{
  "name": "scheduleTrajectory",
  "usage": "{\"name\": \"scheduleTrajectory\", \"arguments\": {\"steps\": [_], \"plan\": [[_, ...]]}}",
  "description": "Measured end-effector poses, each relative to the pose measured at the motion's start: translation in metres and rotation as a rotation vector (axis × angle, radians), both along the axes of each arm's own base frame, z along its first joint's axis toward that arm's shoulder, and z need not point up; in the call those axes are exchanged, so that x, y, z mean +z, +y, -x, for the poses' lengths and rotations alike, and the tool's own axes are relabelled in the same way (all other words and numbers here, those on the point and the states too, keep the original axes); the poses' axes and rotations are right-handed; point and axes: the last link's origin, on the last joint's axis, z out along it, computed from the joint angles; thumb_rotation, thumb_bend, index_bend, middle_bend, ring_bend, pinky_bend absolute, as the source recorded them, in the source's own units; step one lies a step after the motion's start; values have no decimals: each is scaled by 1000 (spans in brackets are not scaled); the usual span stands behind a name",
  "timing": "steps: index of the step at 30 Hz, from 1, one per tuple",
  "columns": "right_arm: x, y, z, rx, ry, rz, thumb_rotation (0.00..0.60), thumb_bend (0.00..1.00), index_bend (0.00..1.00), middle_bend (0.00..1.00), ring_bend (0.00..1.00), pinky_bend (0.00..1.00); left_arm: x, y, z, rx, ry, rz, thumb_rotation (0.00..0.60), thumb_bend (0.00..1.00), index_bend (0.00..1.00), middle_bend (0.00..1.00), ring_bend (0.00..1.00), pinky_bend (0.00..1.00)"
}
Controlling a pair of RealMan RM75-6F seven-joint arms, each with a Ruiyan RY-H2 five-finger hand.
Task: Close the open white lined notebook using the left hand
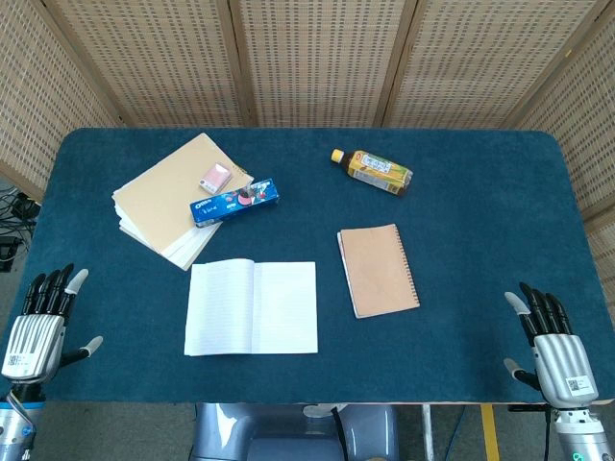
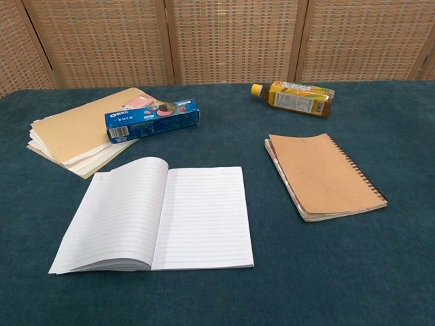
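Note:
The white lined notebook (image 1: 252, 307) (image 2: 158, 214) lies open and flat near the table's front edge, both pages facing up. My left hand (image 1: 43, 325) hovers at the front left corner of the table, well to the left of the notebook, fingers spread and holding nothing. At the front right corner my right hand (image 1: 552, 346) is likewise open with fingers apart, far from the notebook. The chest view shows neither hand.
A stack of tan folders (image 1: 171, 200) (image 2: 78, 132) lies at back left with a blue Oreo box (image 1: 235, 203) (image 2: 152, 120) and a small pink item (image 1: 215, 178) on it. A brown spiral notebook (image 1: 379, 270) (image 2: 323, 175) lies right of centre. A yellow-labelled bottle (image 1: 375, 172) (image 2: 293, 98) lies behind it.

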Motion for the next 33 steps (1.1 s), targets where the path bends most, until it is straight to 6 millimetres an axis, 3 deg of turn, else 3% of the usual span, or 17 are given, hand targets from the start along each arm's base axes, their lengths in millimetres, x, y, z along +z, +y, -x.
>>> {"name": "scheduleTrajectory", "arguments": {"steps": [19,33], "plan": [[-3,1,-1,-3,10,-10,600,104,0,0,0,0,0,3,2,7,-4,-8,600,2,0,0,0,0],[-1,1,0,-16,-4,-7,600,104,0,0,0,0,-13,3,-1,-39,-11,78,600,2,0,0,0,0]]}}
